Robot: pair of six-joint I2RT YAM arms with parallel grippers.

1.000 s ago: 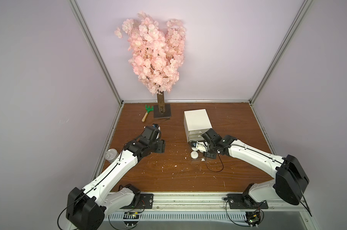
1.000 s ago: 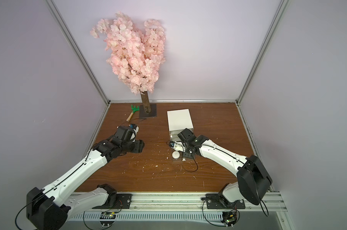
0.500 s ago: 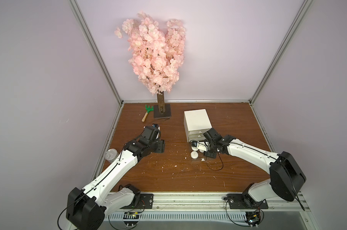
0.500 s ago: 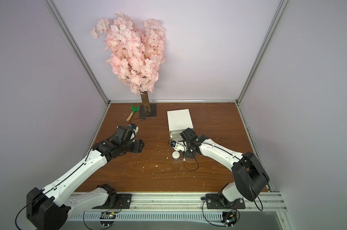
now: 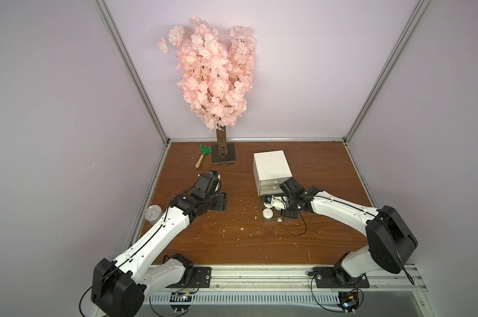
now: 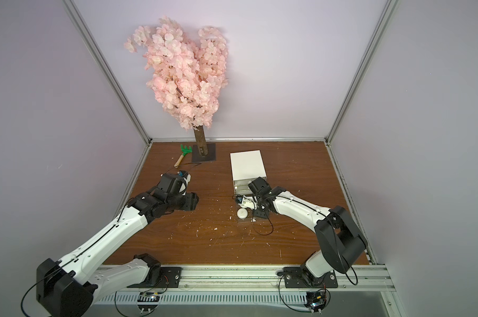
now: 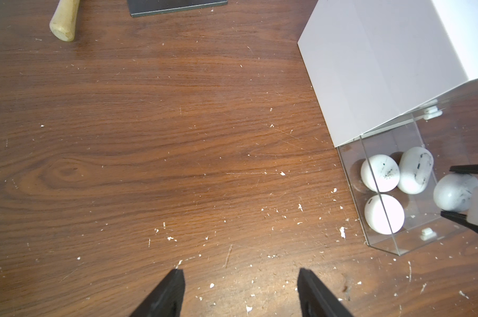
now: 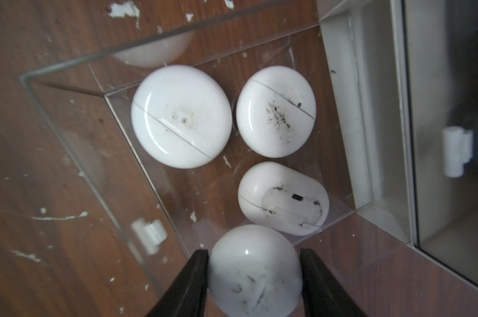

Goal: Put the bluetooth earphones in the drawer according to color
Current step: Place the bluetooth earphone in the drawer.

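The right gripper (image 8: 254, 256) is squeezing one white earphone case (image 8: 255, 274) between its two black fingers (image 8: 188, 282). It is holding that case right at the side edge of the bottom drawer (image 8: 65, 90). I cannot tell if the case is touching the drawer. The clear bottom drawer is sticking out of the small white cabinet (image 7: 383, 68). Three more white earphone cases (image 8: 181, 116) are lying inside it, close together, and most have dark smudges on them. That is making four white cases in all. The cabinet is showing three drawers, and the two upper drawers (image 5: 270, 184) are sitting pushed in. The cabinet is standing on the brown wooden table (image 5: 232, 233), toward the back and a little to the right. The left gripper (image 7: 240, 271) is hanging over a bare part of the table, well apart from the cabinet. Its two fingers are spread wide and are gripping nothing. Many tiny white crumbs (image 7: 281, 173) are lying on the wood. One pink blossom tree (image 5: 213, 74) is standing at the back of the table. One green toy rake (image 5: 205, 150) with a wooden handle is lying just beside the tree's dark base. One round silver can (image 5: 152, 215) is sitting by the table's left edge, next to the left arm.
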